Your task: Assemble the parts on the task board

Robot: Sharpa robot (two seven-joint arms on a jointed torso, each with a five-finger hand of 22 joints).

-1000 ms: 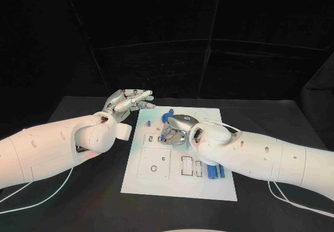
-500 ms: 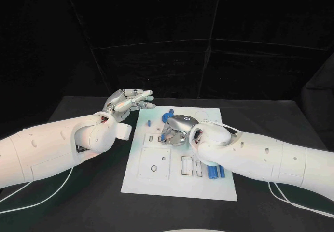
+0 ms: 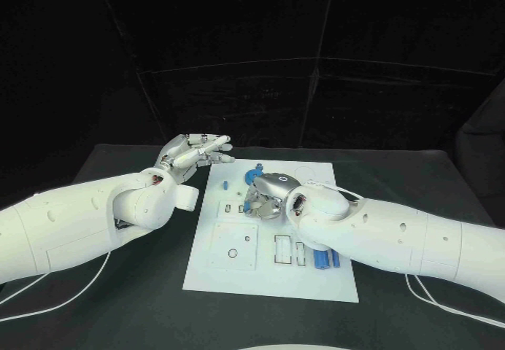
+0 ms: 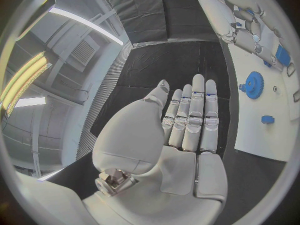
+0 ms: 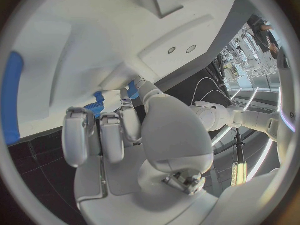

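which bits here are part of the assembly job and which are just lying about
Job:
task board
blue gear at the board's far end
small blue part near the gear
blue parts at the near right
right hand working low over the board

Lying about:
left hand, off the board, holding nothing
white cables on the black table

White task board (image 3: 271, 281) sitting on a black desk (image 3: 126, 313). The little parts are mostly blue: a gear (image 4: 254, 84), a small block (image 4: 267, 119), plus a couple of blue bars (image 3: 322, 257) at about 5 o'clock on the board. Both arms white, left hand (image 3: 195, 153) and right hand (image 3: 266, 197) silver.
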